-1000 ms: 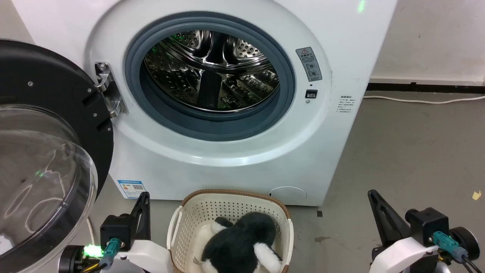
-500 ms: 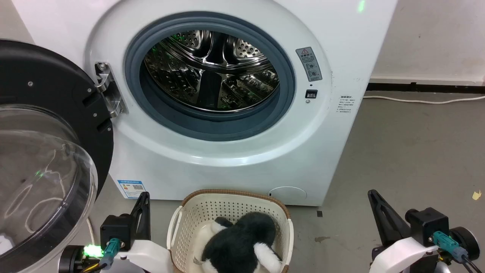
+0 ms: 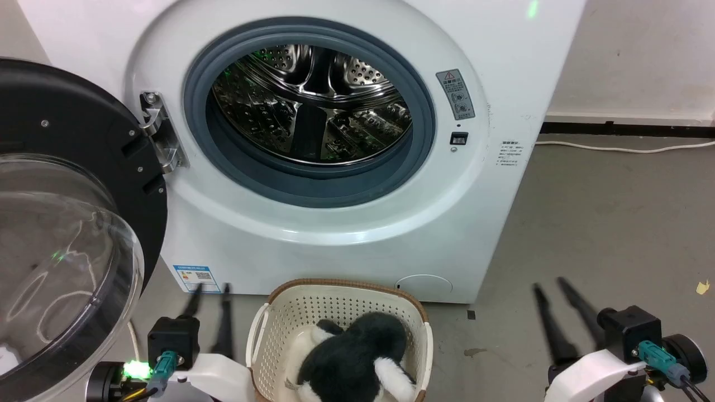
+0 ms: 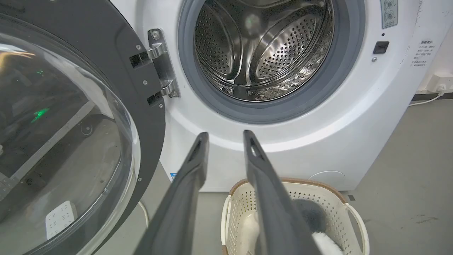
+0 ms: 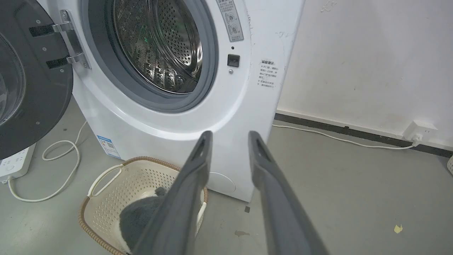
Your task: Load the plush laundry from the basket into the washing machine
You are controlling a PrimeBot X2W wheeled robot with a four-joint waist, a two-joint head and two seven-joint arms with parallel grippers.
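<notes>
The fluffy black-and-white plush laundry point(image 3: 357, 357) lies in the cream basket point(image 3: 341, 283), which stands on the floor against the white washing machine point(image 3: 335, 223). The washer's steel drum point(image 3: 313, 106) is bare behind the grey gasket, and its black-rimmed domed door point(image 3: 61, 223) is swung wide to the left. My left gripper point(image 3: 211, 287) is open just left of the basket, holding nothing. My right gripper point(image 3: 550, 283) is open over the floor well right of it. The left wrist view has the left gripper point(image 4: 225, 134) left of the basket point(image 4: 318, 191). The right gripper point(image 5: 230, 134) partly covers the plush point(image 5: 141, 216).
The open door point(image 4: 70, 124) takes up the space at the left. A white power strip point(image 5: 14, 164) with a looping cable point(image 5: 60, 156) lies on the floor under it. Another cable point(image 3: 614, 148) runs along the wall to a socket point(image 5: 419, 131). Grey floor extends to the right.
Both grippers have opened: each pair of fingers stood together half a second ago and now stands apart. The arms, the basket and the plush toy stay where they were.
</notes>
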